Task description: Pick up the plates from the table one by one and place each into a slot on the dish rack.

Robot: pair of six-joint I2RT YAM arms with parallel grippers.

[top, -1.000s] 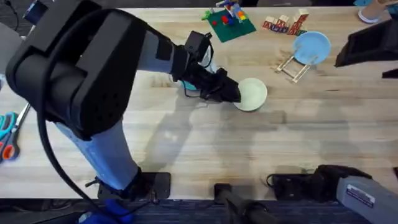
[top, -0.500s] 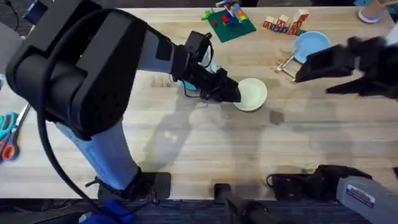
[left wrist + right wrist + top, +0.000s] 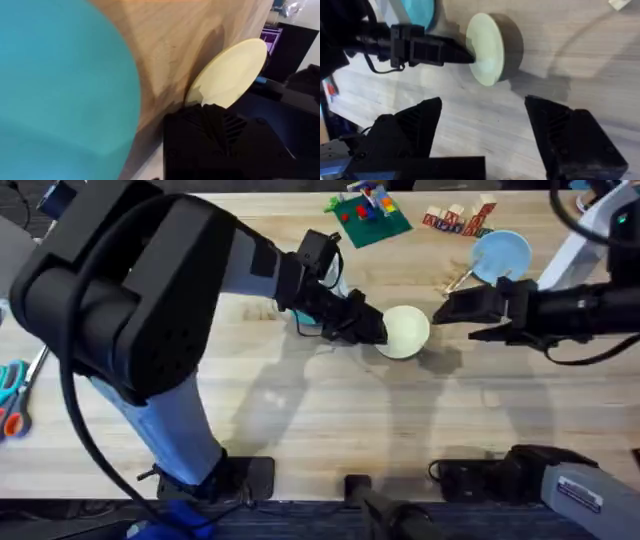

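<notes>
A pale cream-yellow plate (image 3: 408, 330) (image 3: 487, 47) (image 3: 231, 74) is tipped up off the table (image 3: 330, 420) near the middle. My left gripper (image 3: 378, 332) is shut on its near-left edge. Under the left arm a bright blue plate (image 3: 306, 319) (image 3: 55, 90) (image 3: 420, 10) lies on the wood. A light blue plate (image 3: 500, 255) stands in the dish rack (image 3: 468, 288) at the back right. My right gripper (image 3: 458, 320) (image 3: 482, 102) is open just right of the cream plate, with nothing between its fingers (image 3: 415, 125).
A green baseplate with bricks (image 3: 368, 215) and wooden letter blocks (image 3: 458, 220) sit along the far edge. Scissors (image 3: 12, 395) lie at the left edge. The left arm's bulk covers the table's left half.
The right arm has swung in from the right edge and lowered its open gripper beside the cream plate. The left arm and the cream plate have stayed put.
</notes>
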